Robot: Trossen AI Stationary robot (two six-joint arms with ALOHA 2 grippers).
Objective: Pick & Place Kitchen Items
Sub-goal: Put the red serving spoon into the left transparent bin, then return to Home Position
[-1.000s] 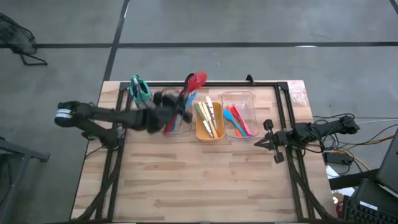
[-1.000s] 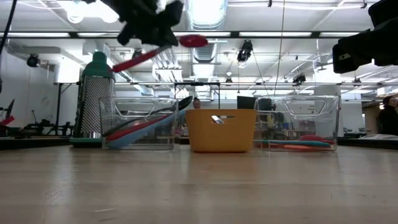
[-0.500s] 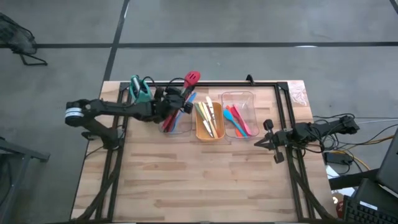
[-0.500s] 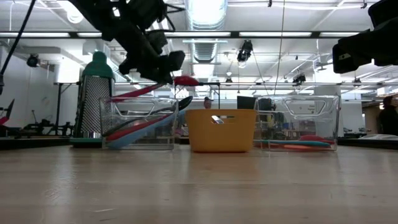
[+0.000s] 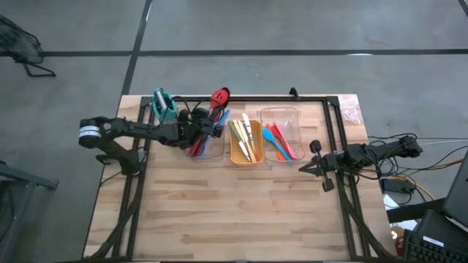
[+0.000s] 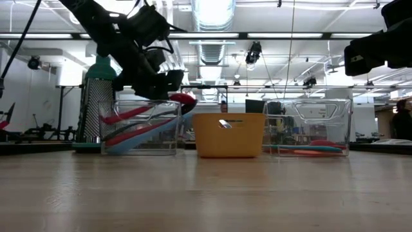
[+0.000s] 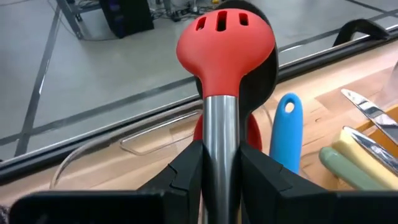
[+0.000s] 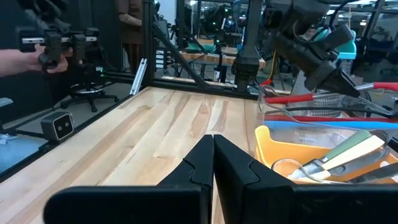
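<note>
My left gripper (image 5: 207, 123) is over the left clear tray (image 5: 208, 148) and is shut on a red slotted spoon with a steel shaft. The spoon's head (image 5: 219, 97) shows large in the left wrist view (image 7: 225, 37) and above the tray's rim in the low view (image 6: 182, 98). Red-headed spoons and a blue spoon (image 7: 287, 134) lie in this tray. Pale utensils lie in the orange tray (image 5: 246, 155). Pink, orange and teal ones lie in the right clear tray (image 5: 281, 117). My right gripper (image 5: 306, 169) waits shut and empty at the table's right side (image 8: 213, 149). My left gripper pinches the spoon's steel shaft (image 7: 219, 134) between its two fingers (image 7: 189, 171), a little below the red head. It comes from the table's left. The spoon is tilted, its head up past the fingertips and its handle end (image 6: 119, 117) low inside the clear tray.
The teal-and-grey upright grater (image 5: 164, 106) stands just left of the left tray, close to my left arm; it also shows in the low view (image 6: 98, 103). A black frame rail (image 5: 278, 97) runs along the far edge. A person's hand (image 8: 37, 56) holds a device beyond the table.
My left gripper has gone down toward the left clear tray with the red slotted spoon. The spoon has come from high above the trays to the tray's rim, and its handle end now dips into the tray. My right arm has kept still.
</note>
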